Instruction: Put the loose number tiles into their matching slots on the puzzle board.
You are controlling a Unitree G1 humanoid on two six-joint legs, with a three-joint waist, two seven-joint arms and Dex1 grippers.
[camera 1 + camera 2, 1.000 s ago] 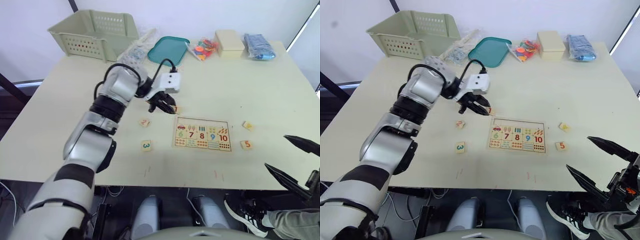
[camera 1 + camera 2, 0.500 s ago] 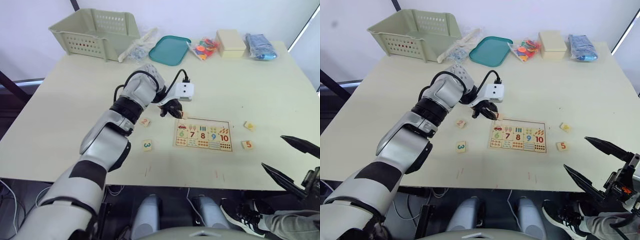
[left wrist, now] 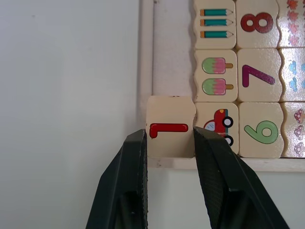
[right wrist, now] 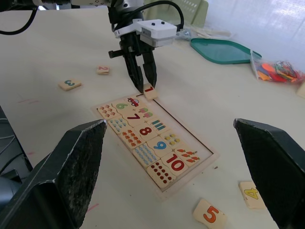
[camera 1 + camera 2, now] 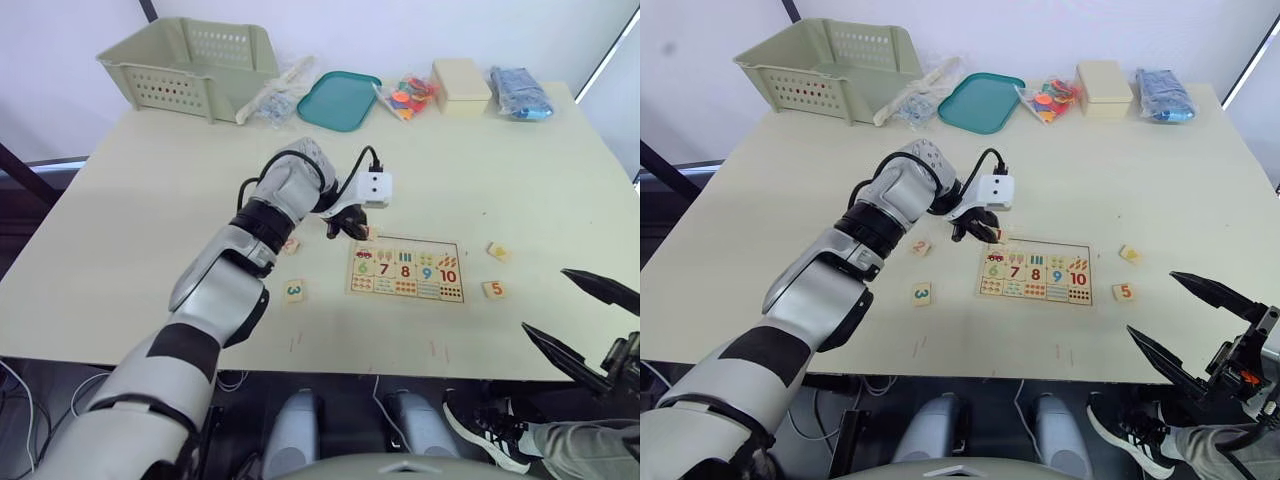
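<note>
desk (image 5: 150, 200): pale cream
puzzle board (image 5: 405, 270): light wood, multicoloured digits
tile held by black left pincer (image 3: 169, 143): red 1 (image 3: 170, 129)
tray (image 5: 338, 100): teal
basket (image 5: 190, 65): pale green

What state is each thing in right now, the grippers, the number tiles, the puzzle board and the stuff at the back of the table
left gripper: shut on the 1 tile, at the puzzle board's corner.
right gripper: open, empty, above the table's right front part.
puzzle board: flat; top-row slots empty.
2 tile: loose on the table.
3 tile: loose, face up.
4 tile: loose, face up.
5 tile: loose, face up.
basket: upright.
teal tray: flat.
</note>
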